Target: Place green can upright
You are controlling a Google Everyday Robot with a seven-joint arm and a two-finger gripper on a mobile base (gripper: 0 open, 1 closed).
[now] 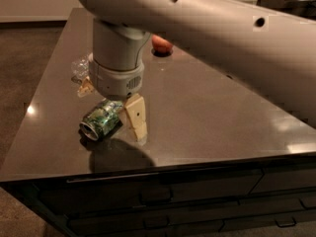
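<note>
Lying on its side, the mottled green-and-white aluminium can (101, 121) sits near the front-left of the dark glossy worktop (207, 102), between the fingers of the pincer (111, 110), which is spread wide and grips nothing. Recommended: close squarely across mid-body before tipping it upright.

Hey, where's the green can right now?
In the camera view, the green can lies on its side near the table's front left edge, under the open claw, one finger close beside it.
</note>
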